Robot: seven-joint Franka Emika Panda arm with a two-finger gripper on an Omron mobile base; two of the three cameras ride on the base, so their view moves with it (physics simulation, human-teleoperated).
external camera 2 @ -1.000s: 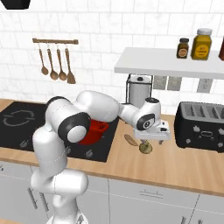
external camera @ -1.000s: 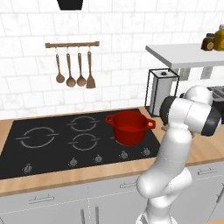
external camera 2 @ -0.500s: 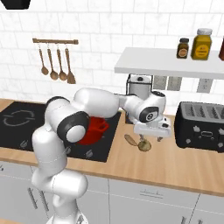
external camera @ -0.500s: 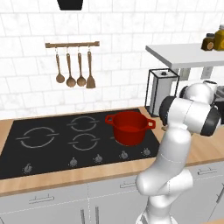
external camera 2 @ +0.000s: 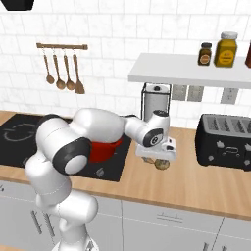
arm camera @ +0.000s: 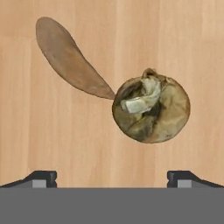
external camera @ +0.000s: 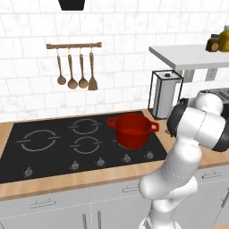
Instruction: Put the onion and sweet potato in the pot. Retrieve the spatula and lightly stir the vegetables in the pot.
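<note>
The gripper (arm camera: 112, 177) is standing with its jaws spread wide, the two dark finger tips (arm camera: 41, 177) sitting well apart and pinching nothing. It is hanging over the wooden counter (arm camera: 192, 48), pointing down at it. Just beyond the tips the onion (arm camera: 151, 105), a round brown bulb with papery pale skin at its top, is lying on the wood, closer to the right tip than to the left. The sweet potato (arm camera: 70, 59), a long tapered brown shape, is lying beside the onion, its narrow end meeting the onion's edge; whether the two are actually touching I cannot tell.

In the right base view the gripper (external camera 2: 157, 158) is hovering low over the counter (external camera 2: 196, 181), right of the black cooktop (external camera 2: 19, 135) and left of the black toaster (external camera 2: 224, 142), with the onion (external camera 2: 161, 163) showing just under the hand. The pot (external camera 2: 105, 149) is sitting on the cooktop, mostly hidden by the arm.

In the left base view the pot (external camera: 132, 129) is standing upright on the right part of the cooktop (external camera: 49, 147), well apart from the gripper's spot on the counter. On the wall behind the cooktop a rail (external camera: 74, 45) is carrying four hanging wooden utensils; the rightmost is the spatula (external camera: 92, 74). A wire-framed holder (external camera: 165, 94) is standing against the wall at the far right, under a shelf (external camera: 192, 56) with jars (external camera: 220, 40).
</note>
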